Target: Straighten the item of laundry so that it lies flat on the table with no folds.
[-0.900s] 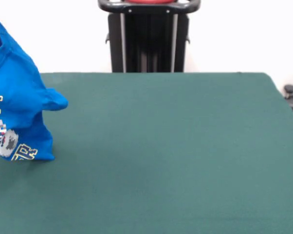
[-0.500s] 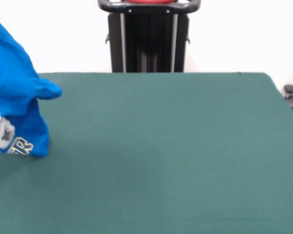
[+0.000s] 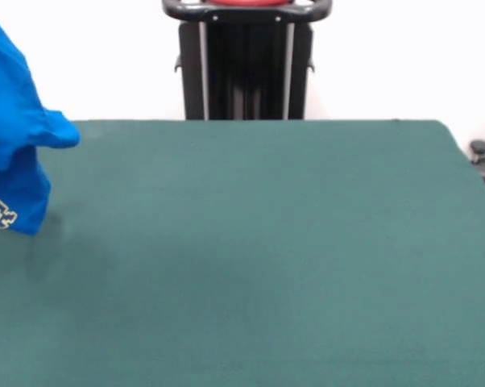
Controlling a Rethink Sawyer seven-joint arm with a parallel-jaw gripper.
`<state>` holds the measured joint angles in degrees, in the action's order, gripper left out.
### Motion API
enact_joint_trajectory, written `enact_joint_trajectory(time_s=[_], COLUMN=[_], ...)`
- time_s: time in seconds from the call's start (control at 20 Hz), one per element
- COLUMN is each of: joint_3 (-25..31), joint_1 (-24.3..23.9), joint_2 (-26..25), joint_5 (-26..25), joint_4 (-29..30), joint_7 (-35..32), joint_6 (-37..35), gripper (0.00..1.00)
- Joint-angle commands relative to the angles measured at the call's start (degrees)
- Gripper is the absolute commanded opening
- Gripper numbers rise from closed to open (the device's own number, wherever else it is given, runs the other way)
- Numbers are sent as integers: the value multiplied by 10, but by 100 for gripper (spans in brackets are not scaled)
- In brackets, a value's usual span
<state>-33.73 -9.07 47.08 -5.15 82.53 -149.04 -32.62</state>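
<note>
**Blue shirt hanging at the left edge, table wide open**

From my seat I have only the front view, and the T-shirt (image 3: 17, 137) sits hard against the picture's left border. It hangs bunched and upright rather than lying flat, its upper part running off the top-left corner and its body cut off by the left edge, so I cannot see what holds it up. A sleeve or fold sticks out to the right at about the height of the table's far edge. The lowest visible corner, carrying a bit of white-and-yellow lettering, hangs low over the felt near the left edge; a faint shadow lies just beside it, and I cannot tell whether the cloth touches the surface.

The table (image 3: 267, 242) takes up about the lower two thirds of the picture. Its far edge runs straight across below the pedestal (image 3: 246, 60), and the far right corner shows clearly, with the right edge slanting down toward me. The left and near edges fall outside the picture. From the shirt rightward, the green cloth runs bare to the right edge.

I see no gripper anywhere in this view, only the black pedestal and a strip of red at the very top, so its state is unknown to me.

Some small dark fittings (image 3: 484, 161) sit beyond the right edge.
</note>
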Motion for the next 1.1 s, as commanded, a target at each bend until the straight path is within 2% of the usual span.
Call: enact_joint_trajectory(time_s=[0.05, 0.3, 0.5, 0.7, 1.1], joint_3=[-35, -96, -146, -167, -181], joint_1=[87, 170, 239, 284, 344], joint_2=[-38, -98, -167, -218, -289], joint_5=[22, 60, 103, 143, 193], joint_4=[32, 57, 65, 80, 119], joint_7=[-171, -289, -382, -436, -528], joint_6=[-80, -49, -46, -29, 26], gripper=[0, 0, 0, 0, 0])
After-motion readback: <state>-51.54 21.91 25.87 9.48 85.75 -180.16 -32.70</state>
